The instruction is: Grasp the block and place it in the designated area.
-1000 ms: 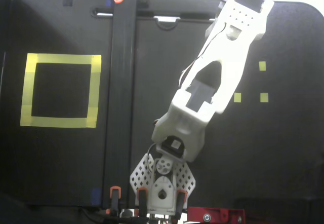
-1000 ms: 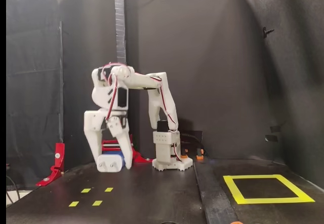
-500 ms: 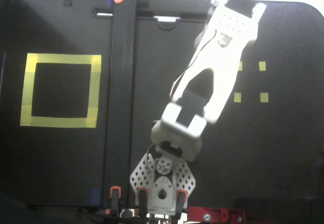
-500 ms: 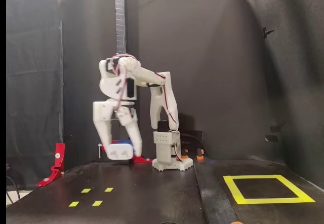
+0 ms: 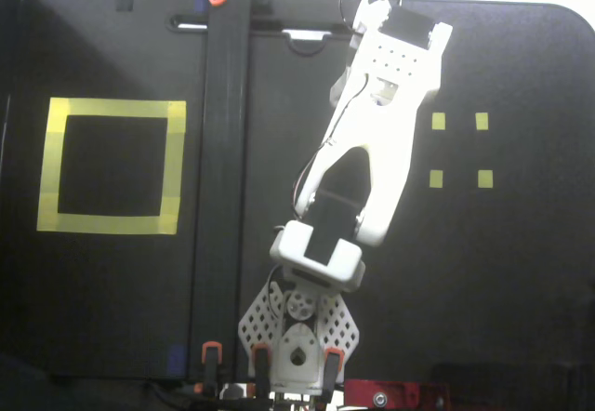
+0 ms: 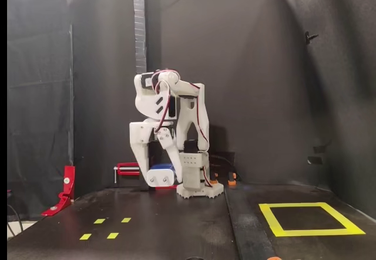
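**Block aloft, carry to the yellow square under way**

In the side-on fixed view the hand [image 6: 160,179] hung low off the desk [image 6: 176,225], clenched on the block [image 6: 163,168], whose dark-blue body showed between the white fingers with a pale part beneath it. The block was clear of the surface, just at 9 o'clock of the arm's base [image 6: 200,190]. In the top-down fixed view the arm [image 5: 367,151] covered the hand and block entirely, so the grip could not be checked from there.

The designated area [image 5: 112,109] lay at about 9 o'clock from the arm in the top-down view, well apart, beyond a raised dark strip [image 5: 223,151]. The four small yellow squares [image 5: 435,122] sat at 3 o'clock of the arm, uncovered.

By my judgement, the grasp was done and the transport was the step in hand. The next move called for swinging the base round toward the taped square, keeping the block high enough to pass the strip, then lowering inside the black interior before letting go.
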`<state>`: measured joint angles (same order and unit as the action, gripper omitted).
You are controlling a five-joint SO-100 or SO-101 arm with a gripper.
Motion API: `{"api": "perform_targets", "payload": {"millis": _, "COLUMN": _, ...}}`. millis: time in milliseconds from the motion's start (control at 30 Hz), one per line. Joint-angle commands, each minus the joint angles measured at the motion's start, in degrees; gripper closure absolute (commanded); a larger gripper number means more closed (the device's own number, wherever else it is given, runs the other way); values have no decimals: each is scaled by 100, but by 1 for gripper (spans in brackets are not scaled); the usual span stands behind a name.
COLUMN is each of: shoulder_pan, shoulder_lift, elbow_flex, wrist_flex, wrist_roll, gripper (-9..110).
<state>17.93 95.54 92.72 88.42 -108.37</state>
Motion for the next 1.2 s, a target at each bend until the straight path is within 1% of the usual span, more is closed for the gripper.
{"api": "perform_targets", "payload": {"millis": 0, "shoulder_pan": -44, "shoulder_lift": 272, "elbow_flex": -35, "wrist_flex": 9, "wrist_roll": 53, "gripper": 81}}
{"api": "perform_targets", "payload": {"millis": 133, "shoulder_pan": -176, "shoulder_lift": 264, "elbow_flex": -35, "wrist_flex": -9, "wrist_roll": 193, "gripper": 81}}
{"api": "perform_targets", "payload": {"millis": 300, "shoulder_pan": -694, "shoulder_lift": 264, "elbow_flex": -44, "wrist_flex": -18, "wrist_roll": 782, "gripper": 81}}
{"api": "perform_targets", "payload": {"millis": 933, "shoulder_pan": -3876, "shoulder_lift": 237, "elbow_flex": -53, "wrist_flex": 62, "wrist_roll": 3788, "gripper": 81}}
{"api": "perform_targets", "payload": {"millis": 1167, "shoulder_pan": -5265, "shoulder_lift": 220, "elbow_flex": -53, "wrist_flex": 158, "wrist_roll": 5150, "gripper": 81}}
